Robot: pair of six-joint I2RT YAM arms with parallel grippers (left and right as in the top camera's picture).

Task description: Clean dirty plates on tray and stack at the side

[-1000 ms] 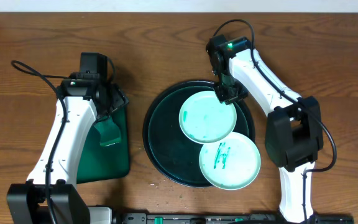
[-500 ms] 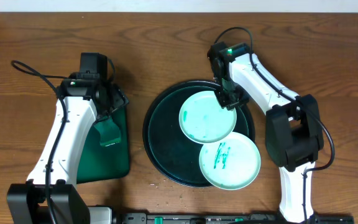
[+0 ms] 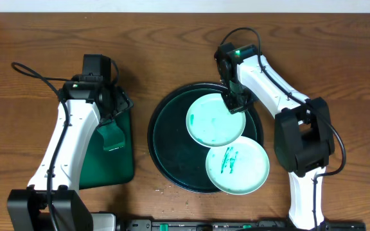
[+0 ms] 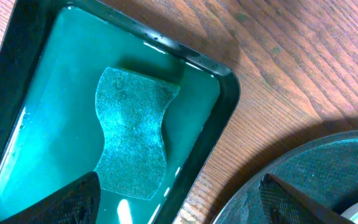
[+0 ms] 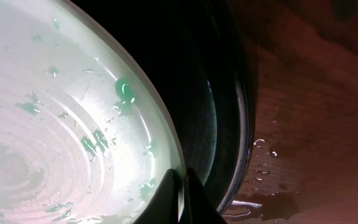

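Note:
A round black tray [image 3: 172, 138] holds two white plates. The upper plate [image 3: 214, 120] is wet with faint green smears; it fills the left of the right wrist view [image 5: 61, 118]. The lower plate [image 3: 239, 168] bears green scribbles and overhangs the tray's front right rim. My right gripper [image 3: 235, 101] is shut on the upper plate's right rim, fingers pinching its edge [image 5: 180, 193]. My left gripper [image 3: 111, 106] is open and empty above a green sponge [image 4: 132, 134], which lies in a black basin with a green bottom [image 4: 36, 124].
The basin [image 3: 108, 151] sits left of the tray on the wooden table. Water drops lie on the wood by the tray's rim [image 5: 266, 149]. The tray's edge shows at the lower right of the left wrist view [image 4: 316, 174].
My right gripper has shifted slightly toward the front with the upper plate's rim; the plate moved a little right. The left arm has not moved.

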